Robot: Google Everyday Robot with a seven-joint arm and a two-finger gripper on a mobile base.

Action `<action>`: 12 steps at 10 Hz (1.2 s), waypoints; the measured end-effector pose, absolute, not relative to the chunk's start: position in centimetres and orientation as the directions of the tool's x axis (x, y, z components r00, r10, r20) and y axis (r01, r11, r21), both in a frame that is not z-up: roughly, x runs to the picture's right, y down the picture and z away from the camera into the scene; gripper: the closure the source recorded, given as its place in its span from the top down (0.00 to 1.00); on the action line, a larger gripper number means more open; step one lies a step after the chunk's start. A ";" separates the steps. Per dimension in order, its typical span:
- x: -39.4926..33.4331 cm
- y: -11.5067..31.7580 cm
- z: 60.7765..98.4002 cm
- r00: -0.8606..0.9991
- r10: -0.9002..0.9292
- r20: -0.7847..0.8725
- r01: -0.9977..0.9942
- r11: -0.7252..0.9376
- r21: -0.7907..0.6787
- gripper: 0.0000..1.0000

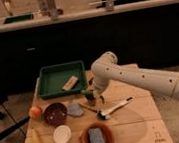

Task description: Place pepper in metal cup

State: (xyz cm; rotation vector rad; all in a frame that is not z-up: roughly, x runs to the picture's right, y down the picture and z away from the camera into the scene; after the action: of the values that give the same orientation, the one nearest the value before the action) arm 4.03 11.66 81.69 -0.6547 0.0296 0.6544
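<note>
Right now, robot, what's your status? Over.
Gripper low over table, right of tray. Pepper at its tip. Cup not clearly seen. Brush lies nearby.

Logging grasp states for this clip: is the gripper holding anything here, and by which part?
Cannot be told. The gripper is low over the table right at the pepper, but no hold is visible.

perhaps a lab: dark counter (80, 17), end effector (92, 96)

**Desk layout**

The tray (61, 79) sits at the back-left corner. Before it, the gripper (90, 95) hangs mid-desk over the pepper (88, 93), with the metal cup (75, 109) just left. A brush (114, 109) lies right of them.
</note>
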 end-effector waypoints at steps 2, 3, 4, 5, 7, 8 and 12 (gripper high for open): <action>4.1 11.5 81.7 0.795 0.564 -0.222 -0.579 0.600 -0.552 0.03; 4.1 11.4 81.6 0.792 0.569 -0.221 -0.583 0.600 -0.548 0.03; 4.1 11.3 81.6 0.792 0.570 -0.220 -0.584 0.600 -0.547 0.03; 4.1 11.3 81.7 0.790 0.572 -0.219 -0.585 0.599 -0.546 0.03; 4.2 11.2 81.7 0.783 0.581 -0.223 -0.595 0.593 -0.542 0.12; 4.3 11.1 81.7 0.779 0.585 -0.226 -0.600 0.590 -0.540 0.21; 4.4 10.9 81.8 0.772 0.591 -0.234 -0.609 0.581 -0.540 0.62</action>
State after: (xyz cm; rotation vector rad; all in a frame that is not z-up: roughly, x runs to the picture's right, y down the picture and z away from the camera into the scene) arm 4.43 10.90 81.77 -0.6417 0.0298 0.7014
